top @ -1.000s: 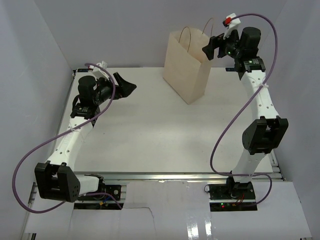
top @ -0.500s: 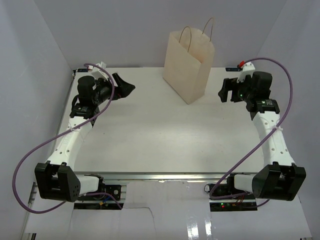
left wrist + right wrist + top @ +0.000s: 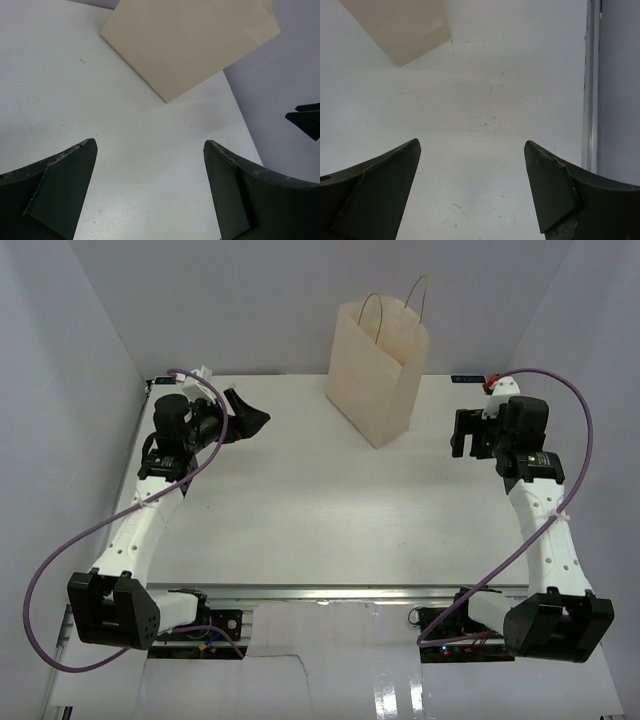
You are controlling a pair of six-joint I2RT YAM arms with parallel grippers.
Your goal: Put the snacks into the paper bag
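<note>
The paper bag [image 3: 378, 365] is standing upright at the far middle of the white table [image 3: 320, 520], turned so that 1 corner is pointing toward the arms. Its inside is hiding from all 3 views. The left gripper [image 3: 248, 417] is hovering over the far left part of the table, well apart from the bag and pointing toward it. Its 2 fingers [image 3: 60, 195] are standing wide apart with nothing between them, and in the wrist view only bare tabletop and the bag's cream side are showing in the gap. The right gripper [image 3: 460, 433] is hanging to the right of the bag, near it but not touching. It is sitting close to the table's right edge, where a metal rail [image 3: 590, 75] is running along the tabletop. Its jaws are likewise gaping wide and holding nothing, framing bare table and the bag's lower corner in its own wrist view.
</note>
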